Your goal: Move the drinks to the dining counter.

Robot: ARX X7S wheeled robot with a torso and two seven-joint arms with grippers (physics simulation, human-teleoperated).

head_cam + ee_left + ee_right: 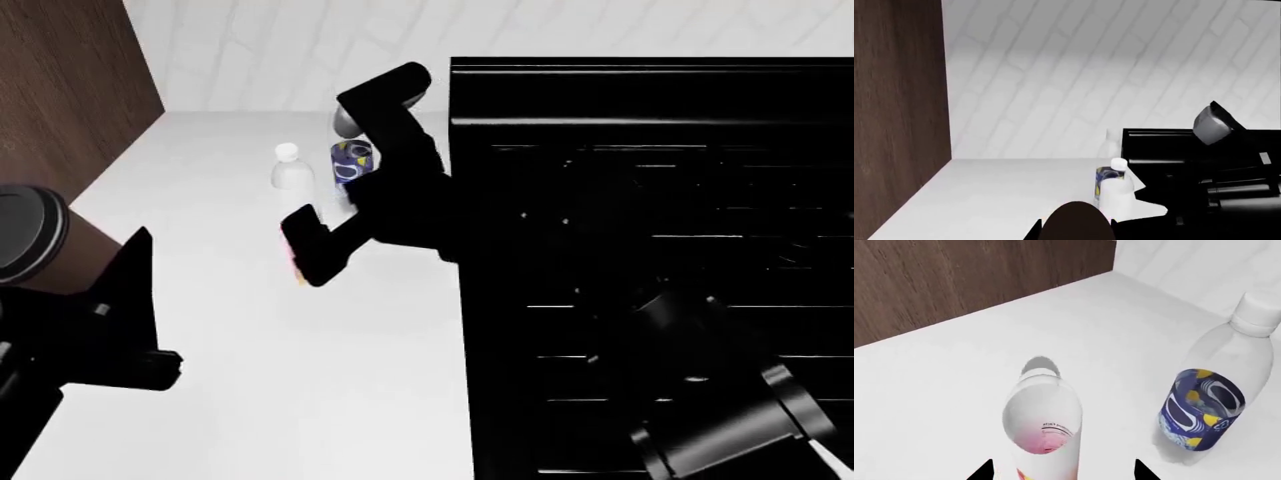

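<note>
I am holding the coffee cup in my left tool. My right tool is straddling the pink-labelled bottle, fingers spread, not yet clamping. I am aiming to close squarely, clear of the blue-and-yellow-labelled bottle just beside.

The tabletop is a plain white surface without any pattern. Behind it stands a white wall with a faint marble pattern, the diagonal veins are soft and pale. At one side a brown wood-grain panel rises upright from the edge of the tabletop. On the other side lies a large black appliance with thin horizontal lines. The light is even and soft.
</note>
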